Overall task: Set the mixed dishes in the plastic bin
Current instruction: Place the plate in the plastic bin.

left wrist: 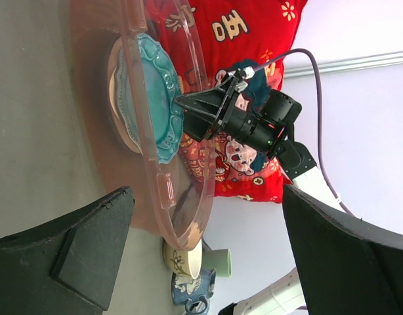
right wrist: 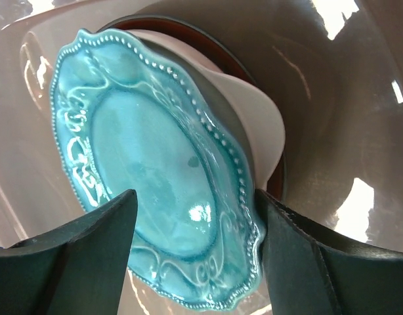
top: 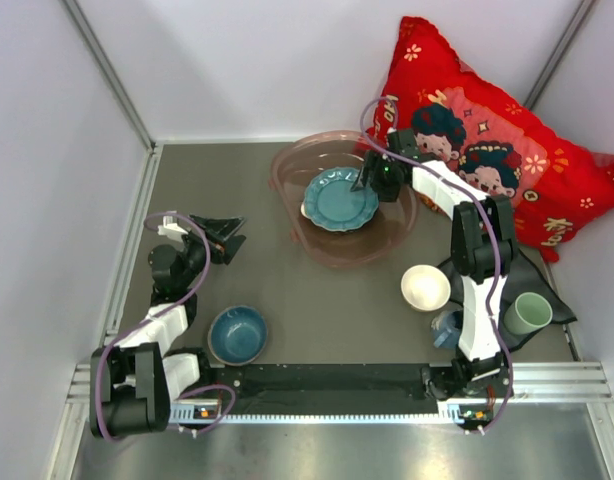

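As teal plate (top: 339, 200) sits in bin (top: 332, 256), right tool (top: 367, 183) gapes

Pale dish (right wrist: 262, 113), perhaps a plate, mostly beneath the teal plate (right wrist: 155, 177).

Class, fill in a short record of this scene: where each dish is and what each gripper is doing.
In plastic bin: teal plate, atop a white dish
Outside bin: blue bowl, cream bowl, blue mug, green cup
Right gripper: open, over the teal plate
Left gripper: open, empty, left of the bin
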Action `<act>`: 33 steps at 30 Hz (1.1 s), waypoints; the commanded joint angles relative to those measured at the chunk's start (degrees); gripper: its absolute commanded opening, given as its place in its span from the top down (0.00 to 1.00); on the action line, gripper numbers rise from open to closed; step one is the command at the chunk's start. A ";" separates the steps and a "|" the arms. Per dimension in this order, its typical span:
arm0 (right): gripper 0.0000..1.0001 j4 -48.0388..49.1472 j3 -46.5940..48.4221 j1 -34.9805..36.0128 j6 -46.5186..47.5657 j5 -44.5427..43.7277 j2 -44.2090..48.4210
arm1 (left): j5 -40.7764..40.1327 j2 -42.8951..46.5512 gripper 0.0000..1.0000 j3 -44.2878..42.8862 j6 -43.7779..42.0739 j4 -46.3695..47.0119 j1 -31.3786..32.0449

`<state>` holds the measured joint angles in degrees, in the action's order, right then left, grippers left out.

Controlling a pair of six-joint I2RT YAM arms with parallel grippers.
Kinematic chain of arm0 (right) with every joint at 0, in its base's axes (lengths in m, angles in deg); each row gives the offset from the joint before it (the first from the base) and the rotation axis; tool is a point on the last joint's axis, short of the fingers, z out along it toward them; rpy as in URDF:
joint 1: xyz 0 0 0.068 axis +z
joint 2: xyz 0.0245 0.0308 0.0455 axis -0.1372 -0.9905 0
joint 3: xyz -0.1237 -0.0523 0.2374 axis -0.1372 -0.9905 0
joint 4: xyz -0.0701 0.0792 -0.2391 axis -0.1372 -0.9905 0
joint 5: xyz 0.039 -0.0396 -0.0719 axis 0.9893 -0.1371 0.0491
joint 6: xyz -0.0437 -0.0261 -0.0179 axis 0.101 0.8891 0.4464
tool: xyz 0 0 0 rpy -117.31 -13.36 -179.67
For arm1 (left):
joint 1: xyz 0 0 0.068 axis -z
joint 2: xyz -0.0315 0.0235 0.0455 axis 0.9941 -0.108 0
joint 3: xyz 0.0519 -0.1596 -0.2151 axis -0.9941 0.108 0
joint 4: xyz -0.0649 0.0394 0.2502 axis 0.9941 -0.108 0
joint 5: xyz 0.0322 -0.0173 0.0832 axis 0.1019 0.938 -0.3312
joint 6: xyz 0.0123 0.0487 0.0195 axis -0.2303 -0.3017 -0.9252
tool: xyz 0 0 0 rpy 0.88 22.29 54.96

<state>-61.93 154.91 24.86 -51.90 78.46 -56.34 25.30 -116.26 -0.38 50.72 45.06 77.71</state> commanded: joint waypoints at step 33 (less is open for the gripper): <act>0.29 -10.47 -11.84 9.03 8.90 -13.85 33.05 | -1.55 2.54 0.02 -11.29 -18.47 -21.13 -0.24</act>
<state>-69.30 145.49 27.31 -45.93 66.02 -29.02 24.80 -115.16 -7.31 39.01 29.91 77.67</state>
